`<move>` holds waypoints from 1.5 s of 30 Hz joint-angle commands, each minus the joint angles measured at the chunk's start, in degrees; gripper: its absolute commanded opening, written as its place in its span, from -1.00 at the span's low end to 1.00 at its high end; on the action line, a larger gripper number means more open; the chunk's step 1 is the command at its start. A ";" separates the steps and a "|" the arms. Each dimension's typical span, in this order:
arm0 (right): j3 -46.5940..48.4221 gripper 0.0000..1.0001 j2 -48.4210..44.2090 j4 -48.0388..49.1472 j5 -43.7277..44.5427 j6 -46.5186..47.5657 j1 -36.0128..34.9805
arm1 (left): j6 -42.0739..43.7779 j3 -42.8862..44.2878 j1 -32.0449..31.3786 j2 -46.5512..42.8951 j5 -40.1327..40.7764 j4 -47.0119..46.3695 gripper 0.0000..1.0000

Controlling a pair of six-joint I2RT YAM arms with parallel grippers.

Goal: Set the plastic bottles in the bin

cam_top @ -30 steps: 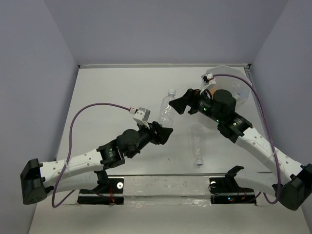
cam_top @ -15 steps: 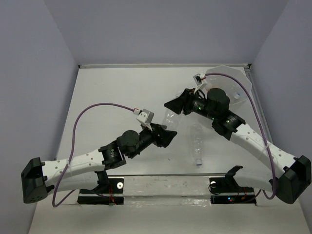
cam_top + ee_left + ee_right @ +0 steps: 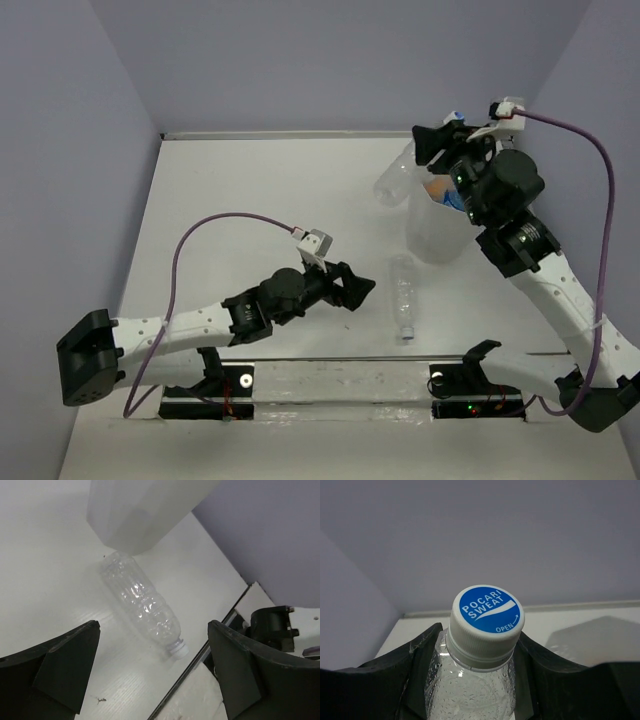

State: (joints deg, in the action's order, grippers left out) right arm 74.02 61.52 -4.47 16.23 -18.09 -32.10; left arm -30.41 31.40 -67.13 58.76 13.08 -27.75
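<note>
Capped bottle (image 3: 485,625) | cap reads POCARI SWEAT OPEN | right pincer (image 3: 477,652) pinching it | left pincer (image 3: 152,627) spread beside lying bottle (image 3: 142,602)

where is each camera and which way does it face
Top external: above and behind the arms, looking down at the table; both arms show, left gripper and right gripper.
Left wrist: on the left arm, looking down between its open fingers at the lying bottle.
Right wrist: on the right arm, looking along its fingers at the held bottle and the back wall.
Shared: top and left wrist both show the lying bottle and the bin.
</note>
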 commanded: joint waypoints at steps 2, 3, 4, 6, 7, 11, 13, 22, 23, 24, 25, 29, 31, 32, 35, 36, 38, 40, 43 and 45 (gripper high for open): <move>6.40 -0.53 0.00 12.15 27.26 22.78 4.75 | -3.24 2.17 -0.37 9.33 -2.62 -2.49 0.98; 6.23 -0.53 0.70 14.73 28.58 24.92 7.11 | -3.51 3.74 -0.63 13.18 -3.49 -2.40 0.98; 6.14 -0.54 1.23 18.67 30.07 27.90 8.44 | -3.95 4.63 -0.80 15.05 -3.85 -2.40 0.98; 5.96 -0.53 3.33 21.94 30.88 30.64 11.86 | -4.04 7.09 -1.85 19.62 -4.47 -2.23 0.98; 6.14 -0.53 4.13 23.79 31.23 31.70 12.84 | -4.56 7.88 -2.21 21.03 -4.12 -1.61 0.98; 6.49 -0.53 8.00 24.77 29.21 33.12 16.10 | -5.62 11.39 -3.53 27.79 -4.38 -1.26 0.98; 6.40 -0.53 10.01 24.95 27.82 32.42 17.68 | -5.71 12.63 -4.40 30.52 -4.73 -1.17 0.98; 5.44 -0.55 15.30 23.98 23.77 28.64 18.30 | -8.08 16.94 -5.73 36.77 -5.61 -1.17 0.98; 3.96 -0.55 15.13 23.63 23.50 27.42 18.30 | -8.43 17.29 -5.73 37.30 -5.18 -1.17 0.98; 3.07 -0.55 14.95 23.46 23.06 26.71 18.30 | -8.43 17.55 -5.73 37.48 -4.91 -1.08 0.98; 2.02 -0.55 14.86 22.85 22.54 26.00 18.30 | -8.52 17.82 -5.73 37.74 -4.65 -0.91 0.98; -4.83 -0.55 14.33 20.03 20.34 19.08 18.30 | -9.31 19.92 -5.99 39.32 -2.37 0.32 0.98; -6.77 -0.54 14.07 19.06 20.42 16.44 18.30 | -9.40 21.07 -6.34 40.02 -1.05 1.55 0.98; -7.91 -0.54 14.07 18.80 20.51 15.11 18.30 | -9.40 21.86 -6.43 40.90 -0.61 3.47 0.98; -10.03 -0.35 14.86 18.27 20.68 14.14 18.30 | -9.93 24.75 -6.87 42.57 0.98 6.03 0.98; -10.21 -0.22 14.86 17.92 20.77 13.96 18.30 | -10.19 25.29 -6.96 43.01 1.24 6.65 0.98; -10.12 0.28 13.81 17.05 20.42 13.08 18.30 | -10.54 26.51 -7.05 43.89 0.90 7.53 0.98; -9.69 0.54 12.76 16.34 19.90 12.73 18.30 | -10.54 27.83 -7.31 44.59 1.33 8.67 0.98; -7.05 0.89 10.56 12.05 18.06 11.85 18.30 | -10.54 31.00 -8.27 46.79 4.57 14.36 0.98; -5.12 0.92 8.45 10.28 17.00 10.88 18.30 | -10.72 33.28 -8.80 48.72 7.83 17.10 0.98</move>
State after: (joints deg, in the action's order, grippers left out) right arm 64.79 74.61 9.39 35.48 -4.73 -13.91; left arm -40.56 59.53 -74.46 105.19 14.57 -16.78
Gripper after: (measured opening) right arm 0.947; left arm 0.989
